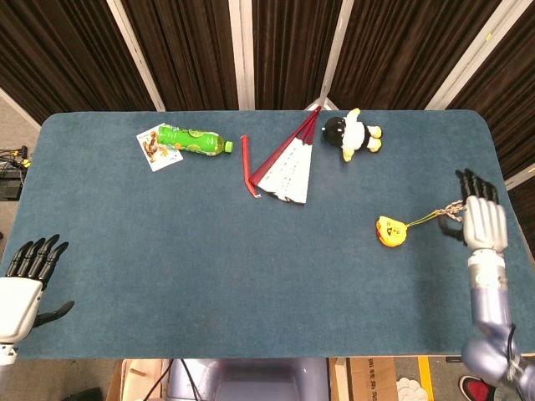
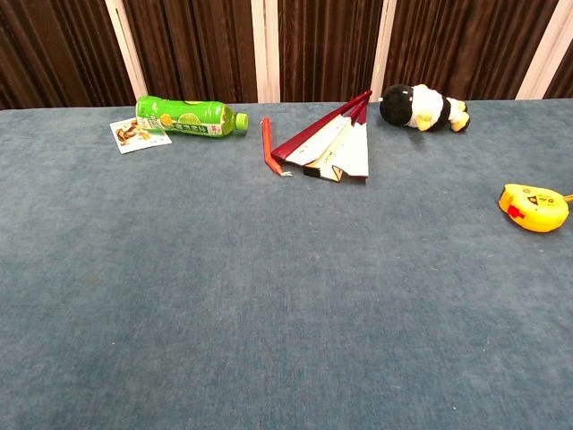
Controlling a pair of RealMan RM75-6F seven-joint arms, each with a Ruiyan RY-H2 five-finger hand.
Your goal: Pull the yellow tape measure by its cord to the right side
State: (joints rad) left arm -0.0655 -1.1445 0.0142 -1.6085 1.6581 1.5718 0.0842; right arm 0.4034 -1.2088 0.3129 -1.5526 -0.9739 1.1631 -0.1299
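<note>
A: Where's the yellow tape measure (image 1: pixel 390 230)?

B: Lying on the blue table (image 1: pixel 209 251) toward its right side, its cord (image 1: pixel 430 217) running right to a knotted end just beside the right hand (image 1: pixel 483 222).

A: Holding it?

B: That hand's fingers are spread flat; whether they touch the knot, I cannot tell. The left hand (image 1: pixel 23 282) sits open at the near left edge, holding nothing.

A: Beyond that?

B: A plush penguin (image 1: pixel 352 133), a folding fan (image 1: pixel 284 164), a green bottle (image 1: pixel 192 139) along the far side.

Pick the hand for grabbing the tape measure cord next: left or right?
Right. The right hand sits at the knotted end of the cord of the yellow tape measure; the left hand is at the table's near left edge.
</note>
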